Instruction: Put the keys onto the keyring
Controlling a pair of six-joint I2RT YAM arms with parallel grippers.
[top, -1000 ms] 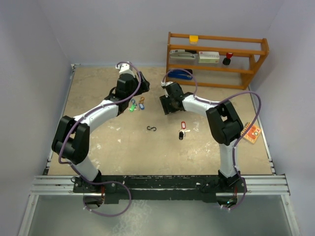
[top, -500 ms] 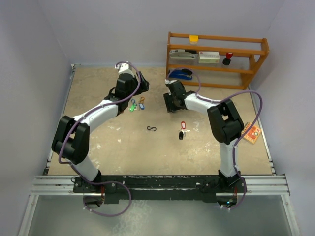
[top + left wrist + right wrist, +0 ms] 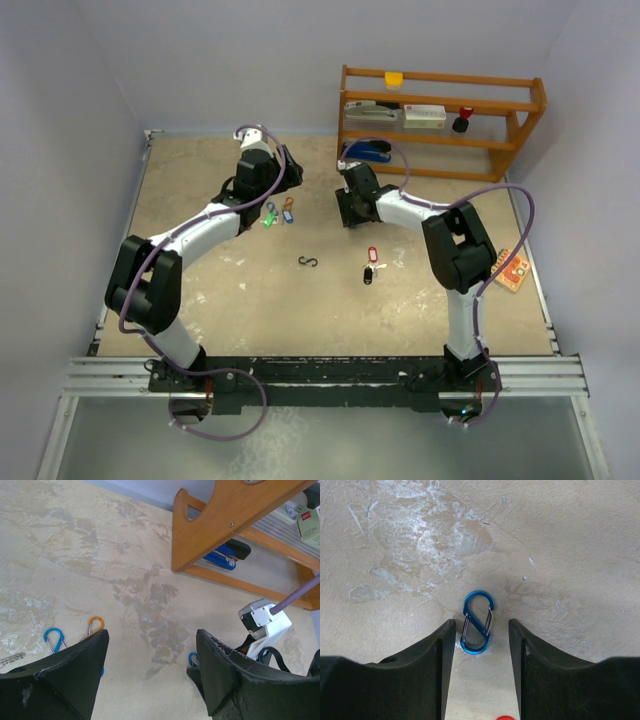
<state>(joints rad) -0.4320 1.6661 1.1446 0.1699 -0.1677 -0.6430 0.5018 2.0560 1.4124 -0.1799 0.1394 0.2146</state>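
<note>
While the right gripper point(image 3: 480, 630) is held low over the table point(image 3: 580, 545), its black fingers point(image 3: 442, 670) are kept apart, one on each side of a blue S-shaped clip point(image 3: 476, 621) that lies flat on the surface. The clip is framed by the jaws but not clamped. The left-hand finger's edge is just beside the clip's lower loop, and whether it touches cannot be told.

The left gripper point(image 3: 151, 642) is spread wide, and only bare table is seen between its fingers. Just beside its left finger a blue carabiner point(image 3: 54, 639) and an orange carabiner point(image 3: 95, 626) are found, with a silver key blade point(image 3: 10, 658) at the picture's edge. From above, this cluster is seen as the green and blue tagged keys point(image 3: 270, 216), close under the left wrist.

Nearer the arm bases, the red-tagged key point(image 3: 374, 254) and the black fob point(image 3: 368, 276) lie together, well apart from both grippers. A black S-shaped hook point(image 3: 310, 262) is set between that pair and the left arm. A wooden shelf point(image 3: 520, 125) stands at the far right, a blue stapler point(image 3: 368, 151) at its foot.
</note>
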